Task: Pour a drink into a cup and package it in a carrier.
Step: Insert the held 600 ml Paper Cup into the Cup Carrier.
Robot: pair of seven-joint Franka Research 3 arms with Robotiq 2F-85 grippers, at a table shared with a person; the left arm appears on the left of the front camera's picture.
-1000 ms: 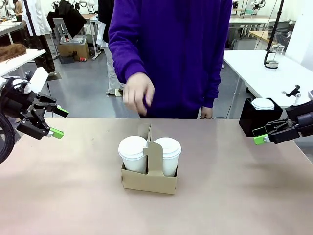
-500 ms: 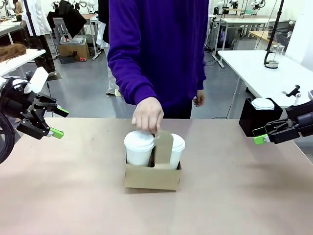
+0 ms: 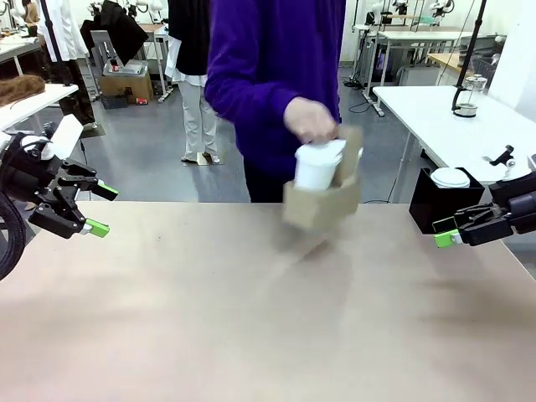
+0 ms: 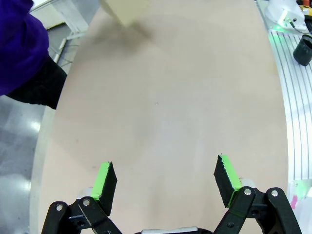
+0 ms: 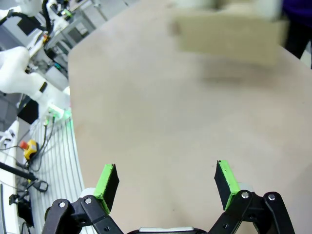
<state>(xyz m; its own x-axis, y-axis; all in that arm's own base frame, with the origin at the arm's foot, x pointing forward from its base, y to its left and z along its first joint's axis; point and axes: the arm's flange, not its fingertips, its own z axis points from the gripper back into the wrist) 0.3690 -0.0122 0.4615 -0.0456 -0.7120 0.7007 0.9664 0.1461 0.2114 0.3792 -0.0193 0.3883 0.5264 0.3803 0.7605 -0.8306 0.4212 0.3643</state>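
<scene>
My left end effector [image 3: 99, 208] and right end effector [image 3: 446, 238] are black with green pads. The worktop [image 3: 209, 327] is plain pinkish beige. A purple sleeve [image 3: 251, 84] lifts the brown carrier [image 3: 322, 205] holding a white cup [image 3: 318, 166].

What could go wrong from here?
1. The person's hand has the carrier in the air, tilted and blurred; a cup might tip or slip out.
2. It swings toward the black box and the right pincer, which it could clip.
</scene>
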